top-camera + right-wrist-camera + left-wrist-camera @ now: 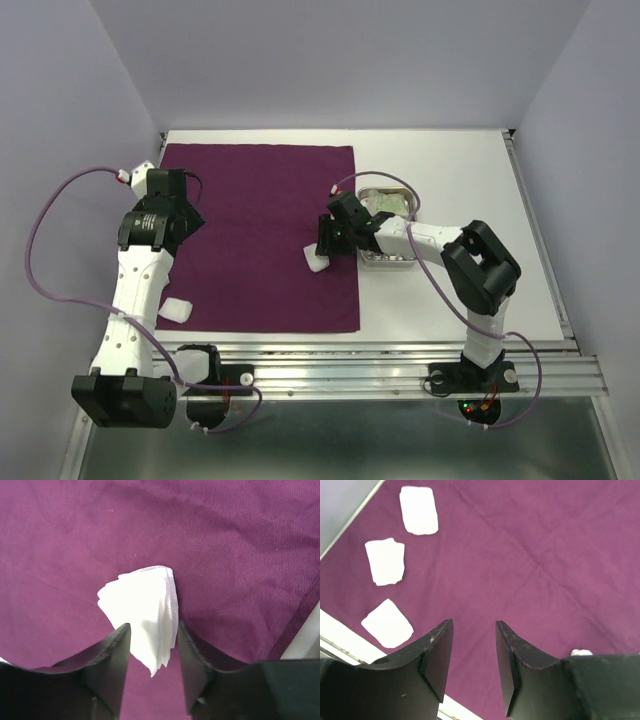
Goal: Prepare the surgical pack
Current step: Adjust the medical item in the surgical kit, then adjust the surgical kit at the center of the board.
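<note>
Pale lilac walls box in a white bench (450, 170), where the purple drape (260, 200) lies spread flat, presumably as the wrapping base on which the pack's contents are laid out. Just beside its right edge sits the steel tray (385, 262), holding what look like packets, within easy reach of the right arm. The right pincer (152, 627) hangs low over the drape's right part, its jaws parted around a folded gauze pad (142, 600) that looks to rest on the cloth rather than be pinched. The left pincer (474, 625) hovers released and empty over the drape's left side, near three more gauze pads (385, 561). The nearest of these lies just inside the drape's edge; together they are likely a row being set out.
</note>
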Available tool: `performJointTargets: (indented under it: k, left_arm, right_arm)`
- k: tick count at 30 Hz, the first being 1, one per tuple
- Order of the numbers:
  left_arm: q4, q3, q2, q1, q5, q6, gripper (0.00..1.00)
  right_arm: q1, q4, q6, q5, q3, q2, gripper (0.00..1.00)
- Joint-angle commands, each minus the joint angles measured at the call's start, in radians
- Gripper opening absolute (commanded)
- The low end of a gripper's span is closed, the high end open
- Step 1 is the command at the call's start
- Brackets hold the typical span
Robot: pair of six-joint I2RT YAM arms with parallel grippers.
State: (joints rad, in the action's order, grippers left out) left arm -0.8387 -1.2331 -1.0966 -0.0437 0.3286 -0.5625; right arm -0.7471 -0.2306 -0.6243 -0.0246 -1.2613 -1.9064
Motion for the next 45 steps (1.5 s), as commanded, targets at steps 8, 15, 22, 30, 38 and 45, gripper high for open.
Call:
performJointTargets:
  k: [8, 15, 22, 30, 38, 45]
  left_arm:
    - [0.056, 0.092, -0.017, 0.004, 0.013, 0.013, 0.5]
    - [0.084, 0.17, -0.055, 0.005, 0.093, -0.002, 0.5]
    - [0.122, 0.267, -0.155, 0.034, 0.217, -0.135, 0.51]
    - [0.142, 0.195, -0.319, 0.084, 0.351, -0.14, 0.51]
    - [0.161, 0.011, -0.526, 0.1, 0.303, -0.076, 0.57]
    - [-0.003, -0.267, -0.79, 0.1, 0.5, -0.112, 0.56]
  right_arm:
    - [0.005, -0.021, 0.037, 0.046, -0.055, 0.144, 0.56]
    - [-0.027, -0.021, 0.041, -0.001, -0.09, 0.098, 0.5]
    - [-0.028, -0.048, 0.063, -0.001, -0.096, 0.104, 0.5]
    - [-0.028, -0.144, 0.101, 0.012, -0.161, 0.098, 0.51]
    - [-0.028, -0.184, 0.104, 0.009, -0.216, 0.081, 0.51]
    - [-0.028, -0.225, 0.109, 0.02, -0.242, 0.072, 0.51]
